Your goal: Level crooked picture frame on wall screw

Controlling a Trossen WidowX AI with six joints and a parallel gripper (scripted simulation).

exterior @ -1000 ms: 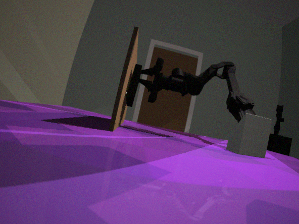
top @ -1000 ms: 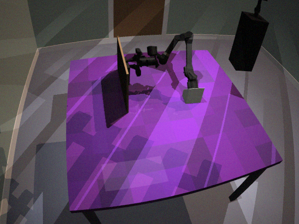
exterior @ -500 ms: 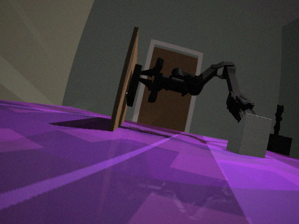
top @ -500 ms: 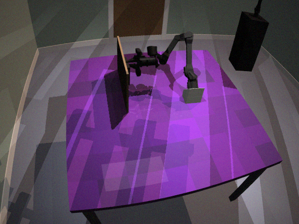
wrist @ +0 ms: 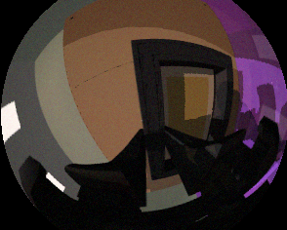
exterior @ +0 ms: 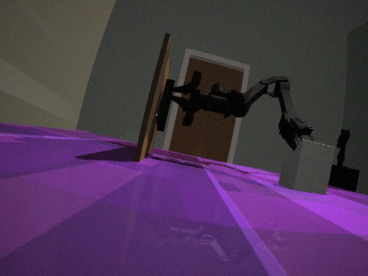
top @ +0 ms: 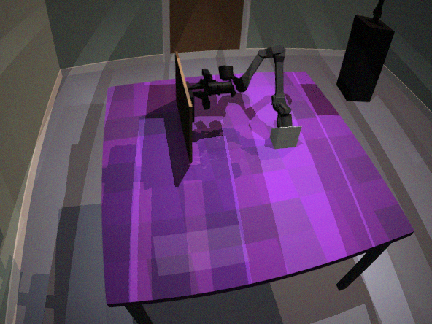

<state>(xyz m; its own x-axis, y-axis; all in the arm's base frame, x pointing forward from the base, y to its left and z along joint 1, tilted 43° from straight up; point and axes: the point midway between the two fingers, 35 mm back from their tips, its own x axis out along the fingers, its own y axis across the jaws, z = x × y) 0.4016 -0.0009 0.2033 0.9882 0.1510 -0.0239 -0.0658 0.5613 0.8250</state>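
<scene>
Picture frame: a black rectangular frame point(top: 192, 112) point(exterior: 165, 109) point(wrist: 146, 88) around an ochre and olive picture, up against the face of the wooden panel and above the counter (whether it hangs level, I cannot tell from these angles).
Panel: a tan wooden upright board point(top: 184, 106) point(exterior: 153, 99) point(wrist: 98, 97), standing on the counter.
Pincer: the black two-fingered pincer point(top: 193, 90) point(exterior: 173, 93) point(wrist: 152, 130) is clenched on one bar of the frame, a fingertip to either side of it.
Arm: a dark grey jointed arm point(top: 279, 73) point(exterior: 285, 99), bent high in the middle, its far end reaching level-ish toward the panel.
Mount: a pale grey block point(top: 285, 137) point(exterior: 314, 168) on the counter, at the arm's foot.
Counter: a purple patchwork-patterned counter point(top: 219, 215) point(exterior: 186, 199) point(wrist: 251, 88) with dark legs, crossed by shadows.
Background: a brown door point(top: 206, 14) point(exterior: 205, 115) in a pale surround; well apart from the counter, a tall black pedestal point(top: 365, 58) point(exterior: 344, 178) bears a dark upright device point(top: 381, 1) point(exterior: 342, 146).
</scene>
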